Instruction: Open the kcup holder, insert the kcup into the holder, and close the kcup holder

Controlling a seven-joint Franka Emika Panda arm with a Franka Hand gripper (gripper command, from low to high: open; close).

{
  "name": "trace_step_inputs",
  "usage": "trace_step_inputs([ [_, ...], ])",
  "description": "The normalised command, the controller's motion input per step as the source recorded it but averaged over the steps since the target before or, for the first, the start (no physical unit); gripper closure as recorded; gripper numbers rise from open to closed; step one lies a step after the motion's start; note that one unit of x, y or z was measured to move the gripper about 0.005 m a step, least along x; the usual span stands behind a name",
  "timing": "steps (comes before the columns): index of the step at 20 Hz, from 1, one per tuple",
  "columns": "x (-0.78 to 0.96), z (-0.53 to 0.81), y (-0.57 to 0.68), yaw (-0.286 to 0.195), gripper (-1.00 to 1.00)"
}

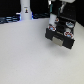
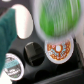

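A: Black plastic is seen at the exterior view's right: the kcup holder point(image 1: 61, 32), a boxy drawer unit set on a pale table point(image 1: 30, 60); its sliding tray point(image 1: 63, 35) is seen pulled out towards the camera, with small round pod tops showing in its slots.

B: Where is the gripper shown?

A: The gripper point(image 1: 56, 16) is seen directly above the drawer unit in the exterior view, white and dark in colour, much blurred; in the wrist view a teal finger point(image 2: 11, 27) is seen beside a large, blurred green-and-white round shape, the kcup point(image 2: 54, 17), which is clearly apart from the finger; the kcup appears not to be held, though the second finger is not made out.

B: And what is seen beneath it?

A: In the wrist view, the dark tray point(image 2: 35, 52) is shown below the kcup; a pod with a doughnut picture point(image 2: 59, 51) is seated in one round slot just under the green cup; a teal-topped pod point(image 2: 13, 63) is seated in another slot nearby; between them an unfilled dark slot is visible.

B: Anything else on the table?

A: A white upright object point(image 1: 25, 10) is seen at the back, well apart from the drawer unit; its nature cannot be told.
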Motion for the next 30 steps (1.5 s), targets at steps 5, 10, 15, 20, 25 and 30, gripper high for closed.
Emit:
trace_step_inputs([
  [5,0.35,0.15,0.35,0.004,1.00],
  [10,0.49,0.12,0.64,0.018,1.00],
  [15,0.12,0.02,0.13,0.024,-1.00],
  [20,-0.09,0.00,-0.16,0.057,-1.00],
  [25,-0.14,0.00,-0.06,0.018,-1.00],
  [30,-0.17,0.00,-0.05,0.024,-1.00],
])
